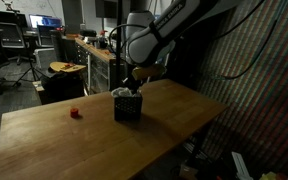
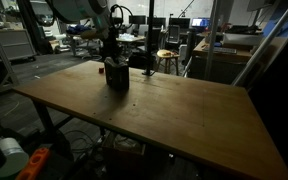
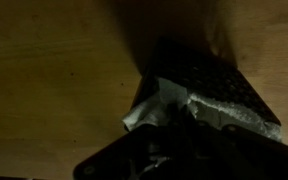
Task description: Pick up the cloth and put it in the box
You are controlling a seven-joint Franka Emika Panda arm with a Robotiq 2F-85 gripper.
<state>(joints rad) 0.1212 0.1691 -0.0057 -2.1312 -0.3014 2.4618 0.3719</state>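
Observation:
A black mesh box (image 1: 128, 108) stands on the wooden table in both exterior views (image 2: 116, 78). My gripper (image 1: 134, 82) hangs directly over its top, almost touching it (image 2: 112, 62). In the wrist view the box (image 3: 204, 75) fills the middle, and a pale grey cloth (image 3: 147, 106) lies bunched along its near rim, right against my dark gripper (image 3: 174, 128). A pale bit of cloth (image 1: 127, 93) also shows at the box top. The fingers are lost in shadow, so I cannot tell whether they grip the cloth.
A small red object (image 1: 74, 113) lies on the table (image 1: 54, 135) away from the box. Desks, chairs and lab equipment stand beyond the table's far edge (image 2: 174, 50). The room is dim.

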